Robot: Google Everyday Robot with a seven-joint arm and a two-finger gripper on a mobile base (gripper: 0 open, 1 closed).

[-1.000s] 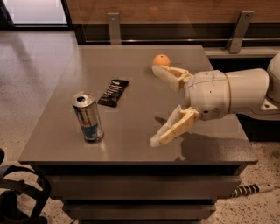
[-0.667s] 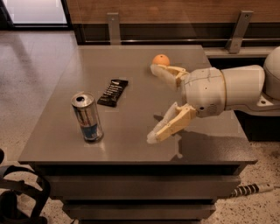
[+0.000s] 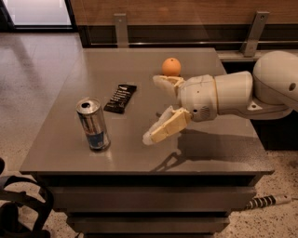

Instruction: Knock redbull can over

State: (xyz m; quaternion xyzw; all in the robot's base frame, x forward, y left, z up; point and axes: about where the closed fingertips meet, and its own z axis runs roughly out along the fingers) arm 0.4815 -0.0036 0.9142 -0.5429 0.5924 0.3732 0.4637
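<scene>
Got the claw [image 3: 152, 109] spread wide here, hanging just above the worktop [image 3: 223, 144] around the middle. Can see both cream fingers [image 3: 167, 128] fine: lower one angled down and left with its tip close over the surface, upper one sitting further back. Holding nothing at all. Reaching in from the right on a chunky white arm [image 3: 233, 90], with a dark shadow on the worktop right below it.

Moving out from there, can spot the redbull can [image 3: 93, 124] off to the left of the claw, standing upright near the front-left part of the worktop. Silver with blue panels, pull-tab top facing up. Clearly apart from the lower finger, just bare surface between the two. Not touching anything else either.

Also got a dark snack bar [image 3: 120, 98] lying flat a bit behind the can and to its right, roughly between the can and the upper finger. Then a round orange [image 3: 171, 66] toward the back of the worktop, just behind that upper finger; can't tell if touching or not.

Further out: speckled floor [image 3: 28, 83] on the left, wood wall [image 3: 186, 11] at the back with two metal brackets [image 3: 121, 28], and some striped thing [image 3: 265, 201] lying on the floor at lower right.
</scene>
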